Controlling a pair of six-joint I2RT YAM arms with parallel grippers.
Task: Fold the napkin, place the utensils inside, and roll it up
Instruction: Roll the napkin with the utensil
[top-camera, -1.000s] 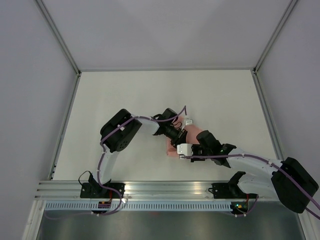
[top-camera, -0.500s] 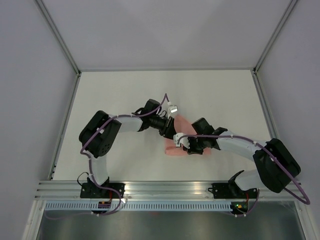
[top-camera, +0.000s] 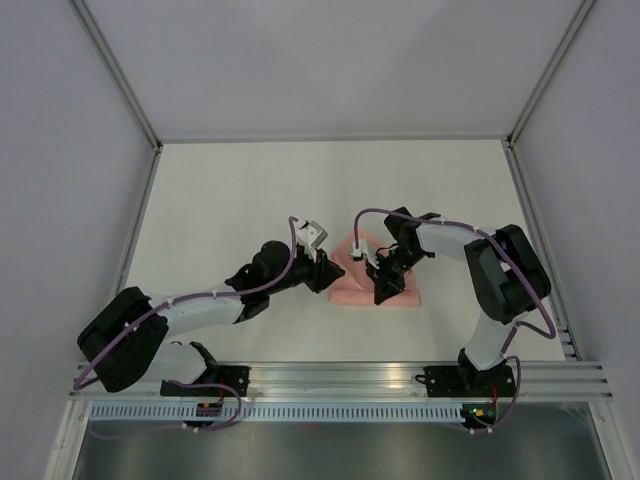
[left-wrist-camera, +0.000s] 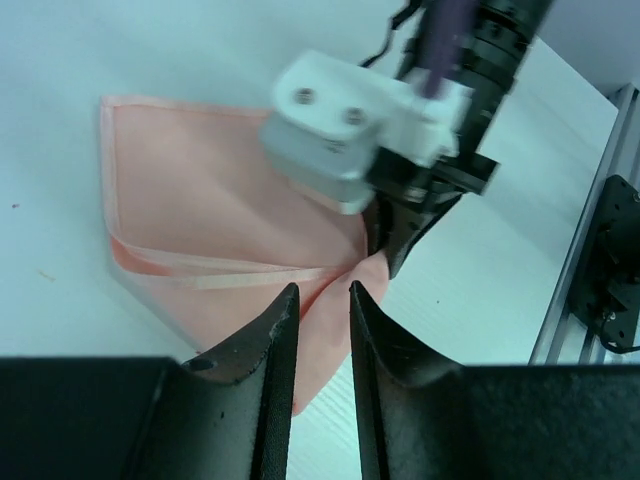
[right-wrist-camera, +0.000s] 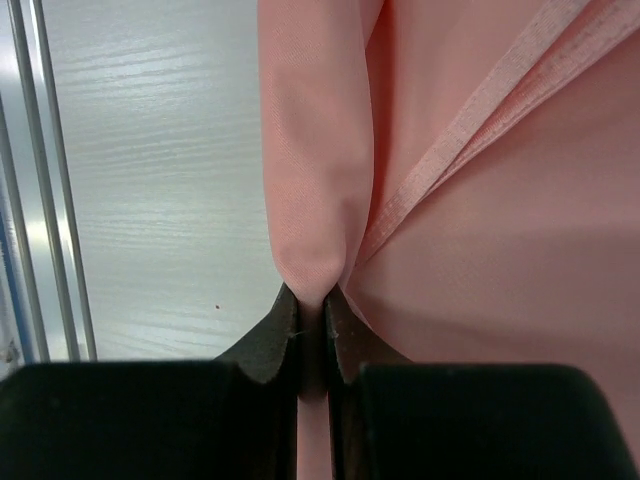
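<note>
right pincer (right-wrist-camera: 312, 298) clamping napkin (right-wrist-camera: 480, 250), left pincer (left-wrist-camera: 322, 295) — parted

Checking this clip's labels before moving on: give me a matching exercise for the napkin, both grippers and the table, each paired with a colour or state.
Things:
1. napkin
2. left gripper
3. right gripper
4. table

Colour or state:
A. pinched shut on a fold of cloth
B. white
C. jaws apart, at the edge of the cloth
D. pink, folded over in layers

Pairs: 1-D, 2-C, 3-A, 4-B
</note>
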